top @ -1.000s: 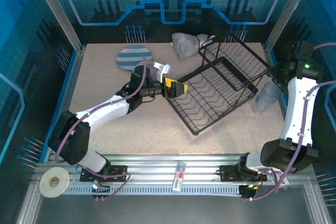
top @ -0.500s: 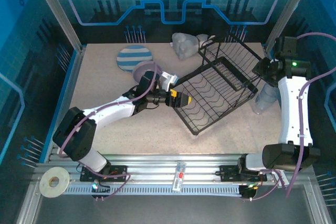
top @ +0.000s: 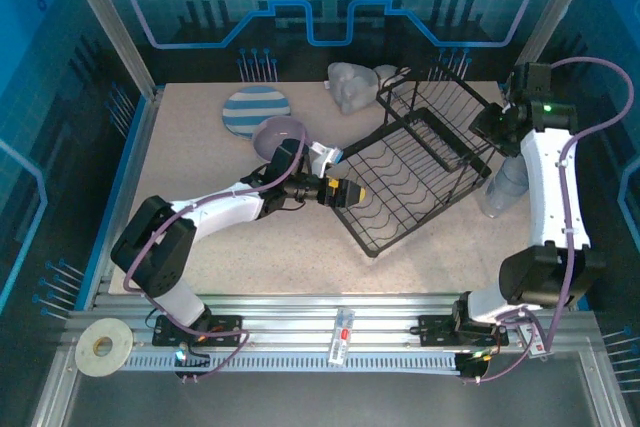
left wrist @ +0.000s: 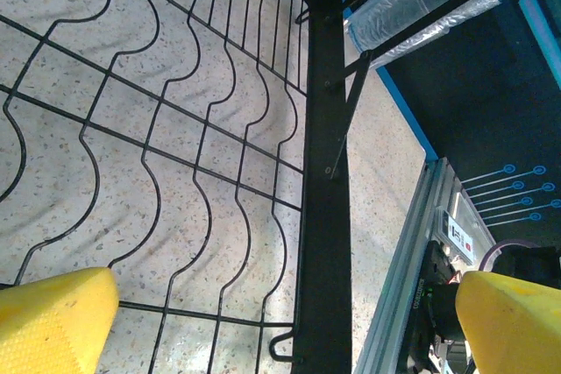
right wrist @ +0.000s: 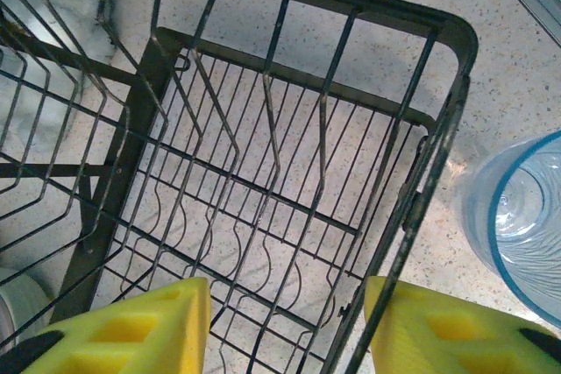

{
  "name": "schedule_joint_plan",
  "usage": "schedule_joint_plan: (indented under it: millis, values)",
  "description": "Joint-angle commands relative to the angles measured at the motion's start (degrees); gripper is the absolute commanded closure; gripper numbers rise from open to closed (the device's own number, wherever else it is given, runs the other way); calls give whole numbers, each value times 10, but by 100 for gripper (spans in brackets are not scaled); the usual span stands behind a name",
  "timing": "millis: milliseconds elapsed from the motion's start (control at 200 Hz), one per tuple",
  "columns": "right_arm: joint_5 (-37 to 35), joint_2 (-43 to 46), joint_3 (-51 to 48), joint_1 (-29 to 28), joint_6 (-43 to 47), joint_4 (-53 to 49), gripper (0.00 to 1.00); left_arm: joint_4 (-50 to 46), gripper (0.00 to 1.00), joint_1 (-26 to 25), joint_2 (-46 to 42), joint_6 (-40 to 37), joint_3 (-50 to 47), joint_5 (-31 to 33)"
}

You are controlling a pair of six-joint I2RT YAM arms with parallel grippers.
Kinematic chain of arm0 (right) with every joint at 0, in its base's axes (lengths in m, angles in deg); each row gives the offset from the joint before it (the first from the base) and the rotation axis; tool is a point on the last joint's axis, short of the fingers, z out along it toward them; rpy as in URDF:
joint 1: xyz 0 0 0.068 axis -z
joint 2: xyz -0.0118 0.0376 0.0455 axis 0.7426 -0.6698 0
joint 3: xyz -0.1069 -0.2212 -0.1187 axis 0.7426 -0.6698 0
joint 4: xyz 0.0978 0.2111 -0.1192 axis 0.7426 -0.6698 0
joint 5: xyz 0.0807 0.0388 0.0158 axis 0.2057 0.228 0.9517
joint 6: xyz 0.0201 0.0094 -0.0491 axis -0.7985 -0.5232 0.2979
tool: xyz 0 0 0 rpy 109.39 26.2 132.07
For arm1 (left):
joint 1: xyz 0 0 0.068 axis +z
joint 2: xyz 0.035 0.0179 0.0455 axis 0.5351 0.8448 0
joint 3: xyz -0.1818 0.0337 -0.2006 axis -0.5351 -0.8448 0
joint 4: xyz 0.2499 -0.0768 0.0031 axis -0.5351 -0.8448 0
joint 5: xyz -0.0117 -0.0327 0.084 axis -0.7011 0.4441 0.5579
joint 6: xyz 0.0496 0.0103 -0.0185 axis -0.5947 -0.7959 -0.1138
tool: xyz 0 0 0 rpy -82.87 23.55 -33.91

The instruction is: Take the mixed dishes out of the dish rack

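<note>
Top external: the dish rack [top: 415,172] appears empty. The striped plate [top: 256,111], lavender bowl [top: 278,132] and clear cup [top: 503,187] sit on the surface outside it, so unloading is judged nearly complete. The left arm [top: 215,209] reaches low to the rack's near-left rim.

Left wrist: left jaws spread wide over bare wire.

Right wrist: right jaws apart, straddling the rack's rim, pinching nothing.
</note>
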Motion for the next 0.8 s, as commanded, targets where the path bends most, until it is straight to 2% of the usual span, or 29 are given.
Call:
schedule_joint_plan:
  millis: [0,325,796]
  values:
    - [40,-27,31,-25,6,44,52,9,1,-5,8,14,9,-4]
    - [55,-119,114,-69,45,87,52,5,1,-5,5,21,16,0]
    - [92,-186,161,-73,89,176,46,11,1,-5,-35,24,12,5]
